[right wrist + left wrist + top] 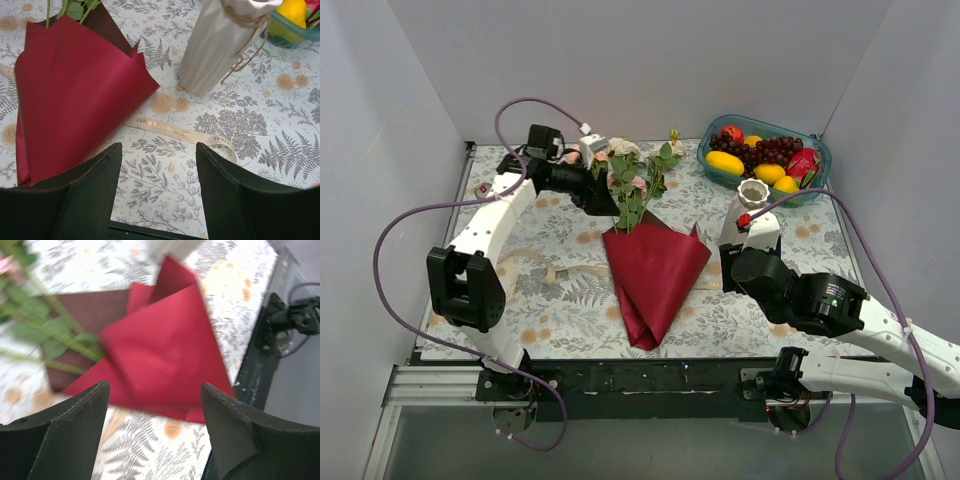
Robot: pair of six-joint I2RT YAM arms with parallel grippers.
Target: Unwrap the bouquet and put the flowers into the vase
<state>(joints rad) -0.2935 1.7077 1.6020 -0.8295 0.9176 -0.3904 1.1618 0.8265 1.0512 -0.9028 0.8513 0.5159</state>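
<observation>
Hovering wide-jawed, left end effector (154,388) faces the red paper (165,345); right end effector (159,148) gapes near the vase (210,50).

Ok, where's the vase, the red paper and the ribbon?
vase (212,50): right wrist view, its ribbed side.
red paper (655,275): top view, middle of the sheet.
ribbon (170,131): right wrist view, the lettered stretch.

Cream ribbon (170,131): gold lettering, seemingly "ETERNAL"

Empty, the left fingers (65,440) and right fingers (85,200) stand spread apart.
</observation>
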